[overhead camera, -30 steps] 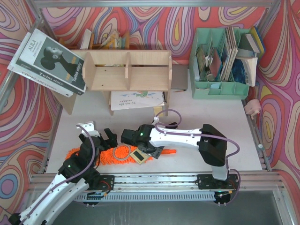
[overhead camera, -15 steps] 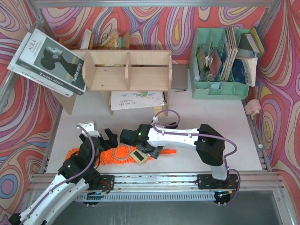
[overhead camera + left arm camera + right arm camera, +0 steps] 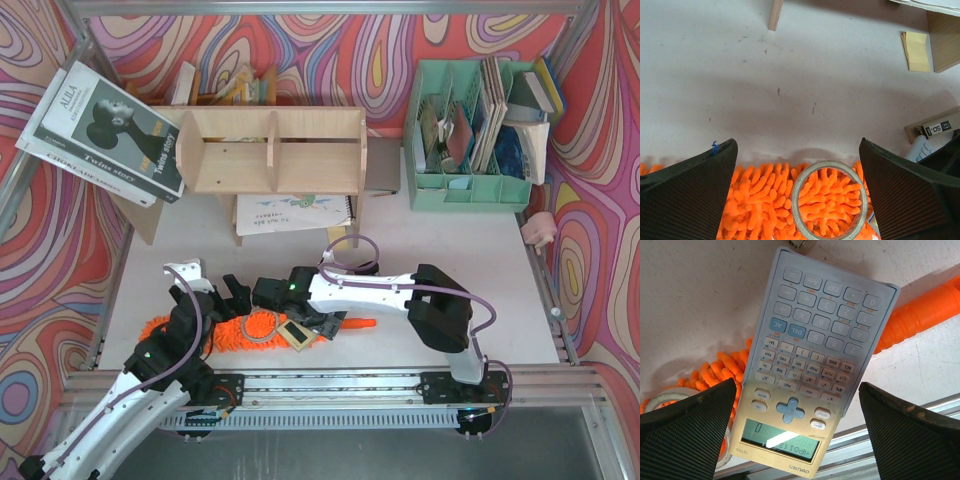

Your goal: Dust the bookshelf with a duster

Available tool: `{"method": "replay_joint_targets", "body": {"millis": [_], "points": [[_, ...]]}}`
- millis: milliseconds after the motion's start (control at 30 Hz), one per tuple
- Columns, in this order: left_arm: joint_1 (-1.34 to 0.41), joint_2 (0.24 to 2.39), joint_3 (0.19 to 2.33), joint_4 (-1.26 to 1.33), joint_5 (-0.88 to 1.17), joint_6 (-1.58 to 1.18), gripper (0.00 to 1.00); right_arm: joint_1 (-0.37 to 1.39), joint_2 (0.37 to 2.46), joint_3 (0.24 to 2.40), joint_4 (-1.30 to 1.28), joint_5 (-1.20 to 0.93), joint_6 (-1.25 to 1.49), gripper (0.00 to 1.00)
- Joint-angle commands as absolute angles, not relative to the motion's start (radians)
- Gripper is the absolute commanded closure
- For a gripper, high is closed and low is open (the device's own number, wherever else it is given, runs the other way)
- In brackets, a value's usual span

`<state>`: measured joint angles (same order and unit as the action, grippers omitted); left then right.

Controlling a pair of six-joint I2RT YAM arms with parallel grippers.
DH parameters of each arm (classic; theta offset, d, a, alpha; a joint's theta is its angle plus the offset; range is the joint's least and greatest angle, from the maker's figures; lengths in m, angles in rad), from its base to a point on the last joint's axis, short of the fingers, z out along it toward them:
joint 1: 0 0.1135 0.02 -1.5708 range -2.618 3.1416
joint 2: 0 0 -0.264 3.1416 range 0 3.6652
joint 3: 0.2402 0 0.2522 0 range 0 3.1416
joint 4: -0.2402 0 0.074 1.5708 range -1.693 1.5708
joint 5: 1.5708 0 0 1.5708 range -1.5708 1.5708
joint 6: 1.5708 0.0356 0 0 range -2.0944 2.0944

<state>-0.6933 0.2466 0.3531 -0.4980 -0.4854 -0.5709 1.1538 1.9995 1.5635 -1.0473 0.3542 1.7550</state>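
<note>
Orange fluffy microfiber duster [image 3: 228,332] is lying under a pale-blue calculator [image 3: 810,375] and grey tape ring [image 3: 829,165]; left claw [image 3: 797,145] and right claw [image 3: 797,385] are hovering spread, needing to clear those first

A wide light plywood bookshelf [image 3: 270,150] stands at the back of the white table [image 3: 450,250]. A spiral notebook [image 3: 293,213] lies beneath it, and a large black-and-white book [image 3: 110,130] leans at its left end. A mint-green slotted plastic file organiser [image 3: 465,185] stands at the back right. A long fluffy orange duster [image 3: 225,333] lies flat near the front edge, with a grey tape ring [image 3: 262,327] and a flat tan rectangular item [image 3: 293,334] on it. The left gripper [image 3: 236,295] is just behind the duster's head, and the right gripper [image 3: 325,323] is over the tan item.
</note>
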Motion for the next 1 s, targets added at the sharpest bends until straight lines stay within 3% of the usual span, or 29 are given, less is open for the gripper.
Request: {"method": "replay_joint_targets", "body": {"millis": [0,967], "points": [[-0.695,0.235,0.333,-0.476,-0.477,-0.555,0.02,1.158,2.023,1.595,-1.095,0.376,1.769,0.01],[-0.695,0.232,0.332,-0.48,-0.483,-0.558,0.02,1.153,2.005,1.53,-1.038,0.357,1.767,0.16]]}}
